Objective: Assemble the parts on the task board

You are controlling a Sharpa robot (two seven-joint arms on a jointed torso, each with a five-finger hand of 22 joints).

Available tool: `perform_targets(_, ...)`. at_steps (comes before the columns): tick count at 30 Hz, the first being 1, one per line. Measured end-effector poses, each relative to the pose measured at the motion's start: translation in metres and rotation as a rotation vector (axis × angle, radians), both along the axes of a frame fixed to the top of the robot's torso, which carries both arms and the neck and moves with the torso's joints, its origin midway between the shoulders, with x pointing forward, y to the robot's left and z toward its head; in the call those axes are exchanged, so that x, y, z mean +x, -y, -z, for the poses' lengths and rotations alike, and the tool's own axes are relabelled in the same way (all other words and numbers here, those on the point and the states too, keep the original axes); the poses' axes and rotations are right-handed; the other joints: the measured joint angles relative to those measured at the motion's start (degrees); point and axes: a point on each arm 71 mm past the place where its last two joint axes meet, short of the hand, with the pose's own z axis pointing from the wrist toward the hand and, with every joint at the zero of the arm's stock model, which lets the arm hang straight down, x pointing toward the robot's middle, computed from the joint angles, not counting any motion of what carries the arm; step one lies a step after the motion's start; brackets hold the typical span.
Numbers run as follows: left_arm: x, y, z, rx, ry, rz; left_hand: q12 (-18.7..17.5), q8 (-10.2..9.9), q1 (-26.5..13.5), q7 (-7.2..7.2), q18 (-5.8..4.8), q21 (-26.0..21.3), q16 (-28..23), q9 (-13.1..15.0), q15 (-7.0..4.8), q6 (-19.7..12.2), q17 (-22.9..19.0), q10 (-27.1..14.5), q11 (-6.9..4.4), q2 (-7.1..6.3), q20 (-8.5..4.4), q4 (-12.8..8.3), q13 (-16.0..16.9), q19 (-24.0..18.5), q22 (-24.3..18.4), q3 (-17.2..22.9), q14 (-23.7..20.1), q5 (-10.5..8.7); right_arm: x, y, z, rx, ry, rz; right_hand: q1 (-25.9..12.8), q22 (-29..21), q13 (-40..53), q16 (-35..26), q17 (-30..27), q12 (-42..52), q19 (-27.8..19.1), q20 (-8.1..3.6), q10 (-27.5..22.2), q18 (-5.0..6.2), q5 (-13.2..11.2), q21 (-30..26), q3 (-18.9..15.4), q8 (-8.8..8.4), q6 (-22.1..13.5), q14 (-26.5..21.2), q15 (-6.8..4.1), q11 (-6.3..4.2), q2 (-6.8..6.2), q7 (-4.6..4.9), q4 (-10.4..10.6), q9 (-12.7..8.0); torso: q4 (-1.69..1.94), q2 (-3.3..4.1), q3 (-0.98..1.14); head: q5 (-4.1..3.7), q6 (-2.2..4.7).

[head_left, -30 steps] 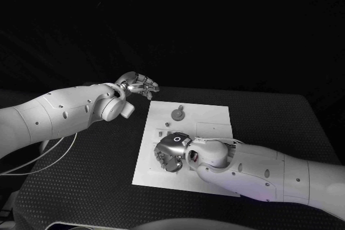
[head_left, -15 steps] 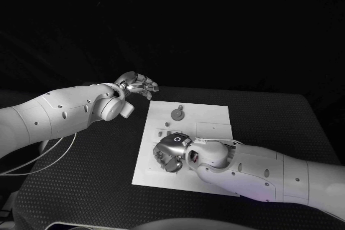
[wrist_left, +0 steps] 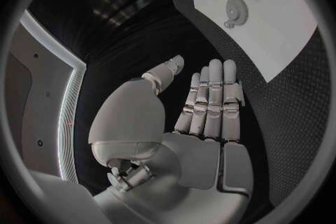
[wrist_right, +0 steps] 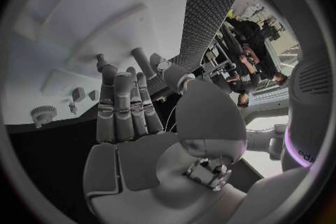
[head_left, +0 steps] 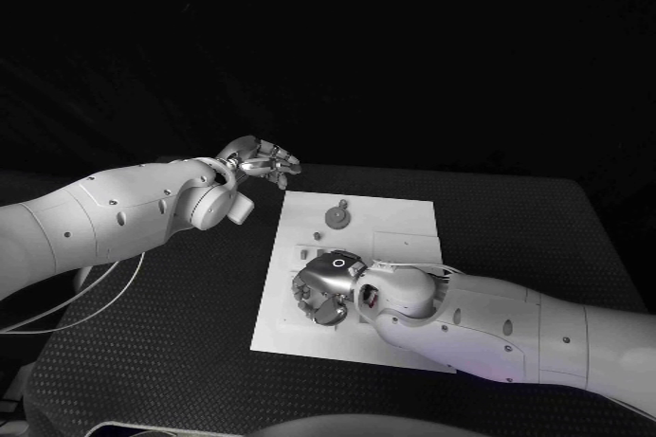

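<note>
The white task board [head_left: 399, 219] lies in the middle of the black table. A grey gear part [head_left: 337, 216] sits near its far edge and is also seen in the left wrist view [wrist_left: 236, 10] and the right wrist view [wrist_right: 43, 116]. Small grey parts [head_left: 303, 254] stand along the board's left side. My right hand [head_left: 325, 287] hovers low over the board's left middle, fingers [wrist_right: 119, 106] curled and holding nothing. My left hand [head_left: 260, 160] hangs off the board's far left corner, fingers [wrist_left: 213, 98] extended and empty.
A short upright peg [wrist_right: 142, 61] and small blocks [wrist_right: 78, 93] stand on the board [wrist_right: 84, 22] just past my right fingertips. Black textured table [head_left: 178, 323] surrounds the board on all sides. White cables [head_left: 82, 295] trail under my left arm.
</note>
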Motion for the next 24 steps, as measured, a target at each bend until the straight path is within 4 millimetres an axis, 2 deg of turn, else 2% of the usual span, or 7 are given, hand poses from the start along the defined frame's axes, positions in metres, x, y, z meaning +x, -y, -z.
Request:
perform_targets(2,0.0,0.0,0.0,0.0,0.0,0.0,0.0,0.0,0.0,0.0,0.0,0.0,0.0,0.0,0.0,0.0,0.0,0.0,0.0,0.0,0.0,0.0,0.0,0.0,0.0,0.0,0.0,0.0,-0.0001,-0.0001,-0.0002,0.004,-0.001,0.0,0.0,0.0,0.0,0.3,0.0,0.0,-0.1,0.1,0.1,-0.01,0.0,0.2,0.0,0.03,0.3,-0.2,-0.2,-0.07,0.0,-0.29,0.0,0.1,0.0,0.0,0.0,-0.01,-0.03)
perform_targets(4,0.0001,-0.0001,0.0,0.0,0.0,0.0,0.0,0.0,0.0,0.0,0.0,0.0,0.0,0.0,0.0,0.0,0.0,0.0,0.0,0.0,0.0,0.0,0.0,0.0,0.0,0.0,0.0,0.0,-0.0004,-0.0004,-0.0006,0.009,-0.002,0.0,-0.3,0.0,0.1,0.3,0.0,0.5,-0.2,0.18,0.7,-0.01,0.0,0.5,0.0,0.55,1.1,-0.3,-0.3,-0.63,0.29,-0.81,0.0,0.3,0.0,0.01,0.0,-0.01,-0.04)
perform_targets(6,0.0001,0.0,0.0,0.0,0.0,0.0,0.0,0.0,0.0,0.0,0.0,0.0,0.0,0.0,0.0,0.0,0.1,0.0,0.0,0.0,0.0,0.0,0.0,0.0,0.0,0.0,0.0,0.0,-0.0006,-0.0005,-0.0008,0.012,-0.003,-0.001,-0.8,0.0,0.4,0.7,0.0,1.2,-0.2,0.18,2.0,-0.01,0.0,0.7,0.1,1.44,2.7,-0.3,-0.3,-0.94,1.36,-1.25,0.4,0.8,0.01,0.01,0.01,-0.02,-0.04)
perform_targets(9,0.0001,0.0001,0.0,0.0,0.0,0.0,0.0,0.0,0.0,0.0,0.0,0.0,0.0,0.0,0.0,0.0,0.1,0.0,0.0,0.0,0.0,0.1,0.0,0.0,0.0,-0.1,0.0,0.0,-0.0006,-0.0003,-0.0009,0.015,-0.004,-0.002,-0.9,0.0,0.9,0.7,0.0,1.9,-0.2,0.18,3.3,0.03,0.0,0.9,0.2,2.27,4.2,-0.1,-0.99,-1.58,3.1,-2.02,0.5,1.1,0.01,0.01,0.01,-0.06,-0.03)
perform_targets(12,0.0001,0.0,0.0,0.0,-0.001,0.0,0.0,0.0,0.0,0.0,0.0,0.0,0.0,0.0,0.0,0.0,0.1,0.0,0.0,0.0,0.0,0.2,0.0,0.0,0.0,-0.2,0.0,0.0,-0.0006,-0.0001,-0.001,0.016,-0.005,-0.003,-0.8,0.0,1.2,0.7,0.0,2.3,-0.2,0.18,4.3,0.08,0.0,1.1,0.2,2.66,5.0,0.0,-1.25,-1.85,3.99,-2.46,0.5,1.2,0.01,0.02,0.02,-0.08,-0.03)
perform_targets(15,0.0002,-0.0002,0.0,0.0,-0.001,0.0,0.0,0.0,0.0,0.0,0.0,0.0,0.0,0.0,0.0,0.0,0.0,0.0,0.0,0.0,0.0,0.2,0.0,0.0,0.0,-0.2,0.0,0.0,-0.0004,0.0003,-0.0009,0.016,-0.005,-0.004,-0.9,0.0,1.5,0.7,-0.1,2.6,-0.2,0.18,4.7,0.45,0.0,1.1,0.4,2.93,5.4,0.1,-1.36,-2.15,4.28,-2.86,0.2,1.5,0.01,0.03,0.02,-0.08,-0.03)
perform_targets(24,0.0002,-0.0008,-0.0001,0.0,-0.001,-0.001,0.0,0.0,0.0,-0.01,0.0,-0.2,-0.2,0.0,0.0,0.0,0.1,0.0,0.0,0.0,0.0,0.2,0.0,0.0,0.0,-0.2,0.0,0.0,0.0022,0.0041,-0.0005,0.011,-0.001,0.003,-0.7,0.0,1.7,0.7,-0.1,2.7,-0.2,0.18,4.8,0.49,0.0,1.1,0.4,3.11,5.8,-0.1,-1.55,-2.35,4.63,-2.85,0.2,1.8,-0.02,0.01,0.03,-0.04,-0.1)
